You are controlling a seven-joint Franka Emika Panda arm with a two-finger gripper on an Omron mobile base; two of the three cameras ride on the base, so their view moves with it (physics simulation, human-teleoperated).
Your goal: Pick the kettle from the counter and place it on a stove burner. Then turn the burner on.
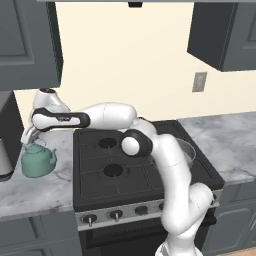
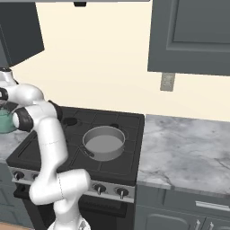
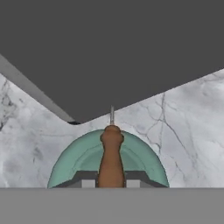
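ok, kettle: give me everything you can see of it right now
The kettle is small, squat, rounded, teal-green and smooth, with a thin wire bail handle carrying an orange-brown bar. It sits upright on the marble counter left of the stove. The gripper is shut on the bar from above.

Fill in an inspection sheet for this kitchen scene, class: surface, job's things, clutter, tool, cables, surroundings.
Surface: marble counter on both sides of a black stove.
Job's things: teal kettle on the counter left of the stove; stove burner bare.
Clutter: grey pan on a right-hand burner.
Tool: tool shut on the kettle's brown handle bar.
Cables: nothing seen.
Surroundings: dark wall cabinets, wall outlet, stove knobs.
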